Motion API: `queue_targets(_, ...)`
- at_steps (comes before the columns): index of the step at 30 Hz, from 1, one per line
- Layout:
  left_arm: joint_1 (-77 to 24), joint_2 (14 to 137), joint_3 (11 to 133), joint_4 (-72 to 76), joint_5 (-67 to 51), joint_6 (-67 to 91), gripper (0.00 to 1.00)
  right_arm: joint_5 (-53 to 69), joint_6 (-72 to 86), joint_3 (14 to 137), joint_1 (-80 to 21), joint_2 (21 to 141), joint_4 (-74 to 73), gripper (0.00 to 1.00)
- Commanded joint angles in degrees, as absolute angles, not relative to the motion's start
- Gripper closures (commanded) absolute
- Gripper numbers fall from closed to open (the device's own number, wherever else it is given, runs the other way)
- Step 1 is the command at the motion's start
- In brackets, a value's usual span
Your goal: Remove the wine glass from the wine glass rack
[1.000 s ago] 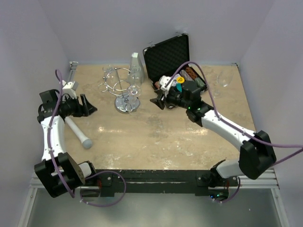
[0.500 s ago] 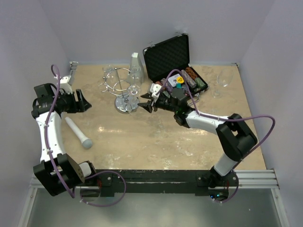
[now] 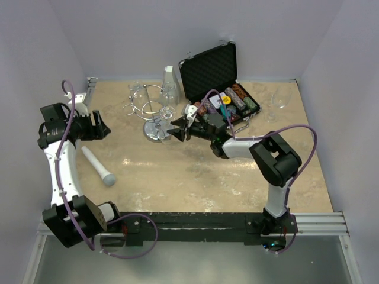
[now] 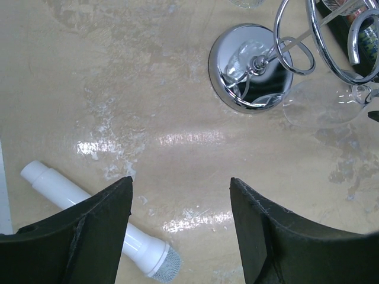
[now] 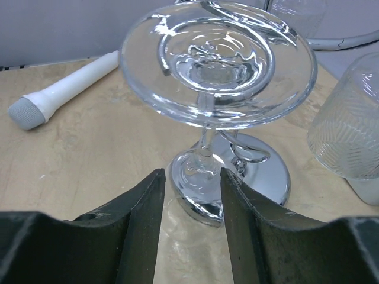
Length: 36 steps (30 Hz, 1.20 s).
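Note:
The wine glass rack (image 3: 155,106) is a chrome wire stand with a round mirrored base (image 4: 251,74) at the back middle of the table. A clear wine glass (image 5: 204,177) hangs upside down from one loop, its foot (image 5: 216,65) on top. My right gripper (image 5: 191,174) is open at the rack's right side (image 3: 177,131). Its fingers (image 5: 142,225) stand either side of the glass's bowl, and I see no firm contact. The left gripper (image 4: 180,180) is open and holds nothing, hovering over the table left of the rack (image 3: 95,127).
A white microphone (image 3: 99,167) lies on the table under the left gripper. An open black case (image 3: 213,68) with poker chips stands behind the right arm. More glasses hang on the rack's left (image 3: 131,106). A ribbed glass (image 5: 349,142) is close on the right.
The right arm has reached left from the case to the rack, bringing its narrowing jaws around the hanging glass. The left arm has drawn back a little to the left.

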<state>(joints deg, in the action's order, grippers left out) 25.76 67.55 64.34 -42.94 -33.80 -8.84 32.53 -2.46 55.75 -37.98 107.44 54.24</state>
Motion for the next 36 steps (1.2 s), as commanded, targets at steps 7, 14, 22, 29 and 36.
queue_targets(7, 26.28, 65.39, 66.53, -42.89, -31.11, -9.58, 0.29, 31.20, 3.42, 62.40, -38.32, 111.71, 63.45, 0.57)
queue_targets(14, 26.28, 65.65, 66.71, -43.16, -31.11, -9.67, 0.29, 31.29, 4.92, 63.81, -38.41, 112.76, 63.99, 0.65)
queue_targets(22, 26.28, 65.30, 66.45, -42.28, -32.25, -9.58, 0.29, 32.34, 3.52, 63.63, -38.32, 110.75, 60.48, 0.84)
queue_targets(29, 26.19, 63.73, 65.31, -38.94, -34.01, -9.67, 0.29, 33.05, 2.46, 63.54, -38.32, 105.13, 53.45, 1.00)
queue_targets(36, 26.19, 61.44, 62.76, -34.81, -36.47, -8.88, 0.29, 32.87, 0.35, 63.46, -38.41, 100.38, 46.42, 1.00)
